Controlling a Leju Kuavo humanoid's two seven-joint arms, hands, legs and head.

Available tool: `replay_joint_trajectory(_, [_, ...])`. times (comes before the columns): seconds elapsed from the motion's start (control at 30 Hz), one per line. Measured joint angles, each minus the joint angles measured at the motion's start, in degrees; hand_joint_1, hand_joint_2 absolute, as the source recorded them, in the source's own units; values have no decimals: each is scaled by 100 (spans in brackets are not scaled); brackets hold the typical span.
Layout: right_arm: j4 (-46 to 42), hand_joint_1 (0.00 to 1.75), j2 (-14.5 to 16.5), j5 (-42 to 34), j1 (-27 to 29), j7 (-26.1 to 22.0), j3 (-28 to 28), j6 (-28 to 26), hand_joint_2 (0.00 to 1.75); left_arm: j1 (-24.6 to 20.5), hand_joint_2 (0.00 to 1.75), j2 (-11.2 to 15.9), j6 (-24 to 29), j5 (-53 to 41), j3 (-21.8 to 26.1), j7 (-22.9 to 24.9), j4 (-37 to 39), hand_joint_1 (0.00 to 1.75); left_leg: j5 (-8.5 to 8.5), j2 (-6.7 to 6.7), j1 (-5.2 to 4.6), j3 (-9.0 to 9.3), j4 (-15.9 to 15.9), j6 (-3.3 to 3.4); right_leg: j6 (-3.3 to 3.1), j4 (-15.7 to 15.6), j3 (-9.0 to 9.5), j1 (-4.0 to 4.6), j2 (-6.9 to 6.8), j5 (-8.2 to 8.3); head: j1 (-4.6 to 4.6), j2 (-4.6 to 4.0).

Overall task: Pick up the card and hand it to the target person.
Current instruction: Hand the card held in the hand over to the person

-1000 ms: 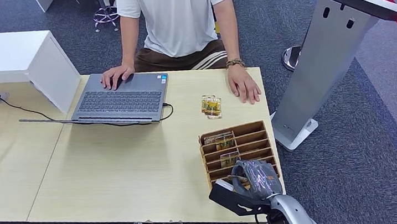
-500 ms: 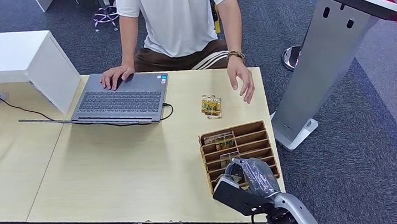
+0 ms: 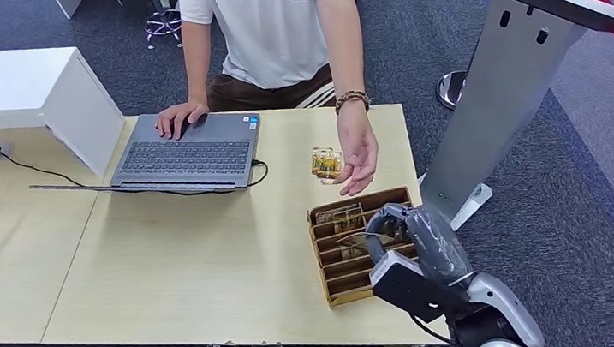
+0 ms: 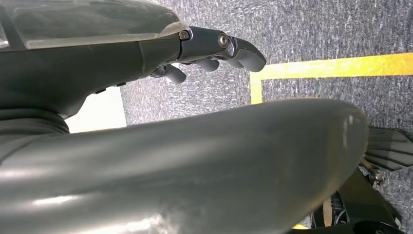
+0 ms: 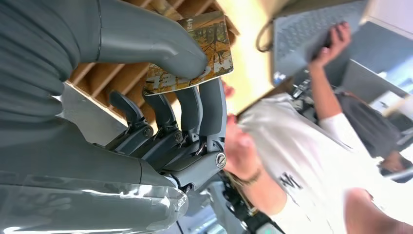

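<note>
Yellow-and-brown printed card (image 5: pixel 197 53) sits pinched between the thick grey thumb and the darker fingers (image 5: pixel 213 109) of the right hand (image 3: pixel 405 236), its picture side showing in the right wrist view. From the head view that hand is raised over the wooden slotted card holder (image 3: pixel 333 287) at the near right corner of the table, wrapped in a clear plastic cover, with the card's edge just visible at the fingers.

Several more cards stand in the holder's far slots (image 3: pixel 338 219). Just beyond the holder a small pile of similar cards (image 3: pixel 327 164) lies flat on the light wood table (image 3: pixel 176 273).

The person's hand (image 3: pixel 357 155), with a beaded bracelet at the wrist, is held out palm-up above the table, between the loose pile and the holder and near the robot's hand but apart from it. Their other hand (image 3: pixel 179 115) rests on a grey laptop (image 3: pixel 190 156) farther left. They wear a white T-shirt (image 3: pixel 266 18).

A white box (image 3: pixel 11 93) stands left of the laptop, and a grey slanted stand (image 3: pixel 508 75) rises off the table's right side.

The left hand (image 4: pixel 214 48) hangs over grey carpet with yellow floor tape (image 4: pixel 331 68), its fingers loosely curled on nothing.
</note>
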Motion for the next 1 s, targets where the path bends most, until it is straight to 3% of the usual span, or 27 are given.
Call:
replay_joint_trajectory(0.13, [-240, 150, -28, 235, -47, -256, 9, -253, 175, -1, 0, 0, -2, 1, 1, -32, -1, 0, 0, 0, 0, -1, 0, 0, 0, 0, 0, 0, 0, 0, -6, 0])
replay_joint_trajectory(0.2, [-296, 150, -11, 773, -69, -355, 16, -625, 175, -2, 0, 0, -12, 0, 0, -58, -1, 0, 0, 0, 0, -2, 0, 0, 0, 0, 0, 0, -1, 0, -4, -1])
replay_joint_trajectory(0.5, [-270, 150, 309, 4209, 23, -733, -8, -3409, 175, -8, 0, -18, -37, -120, -8, -103, -1, 0, 0, 0, 0, -1, 0, 0, 0, 0, -1, 0, 0, 0, 5, -1])
replay_joint_trajectory(0.6, [-380, 150, 569, 4748, 237, -1182, -146, -3536, 175, -6, 0, -28, -36, -142, -14, -92, 0, 0, -1, 0, 1, -2, -1, -1, -2, 0, -2, 1, -1, -2, -4, 0])
replay_joint_trajectory(0.73, [-490, 150, 925, 4662, 463, -1772, -418, -3559, 175, -6, 0, -42, -22, -144, -16, -73, -1, 0, -1, 0, 1, -2, -1, -2, -3, 0, -2, 1, 0, -3, -9, -1])
replay_joint_trajectory(1.0, [-421, 150, 1310, 4386, 645, -2042, -735, -3563, 175, -7, 0, -46, -2, -127, -16, -25, -2, 0, -1, 0, 0, -2, -1, -1, -2, 0, 0, 0, 0, -2, 7, -1])
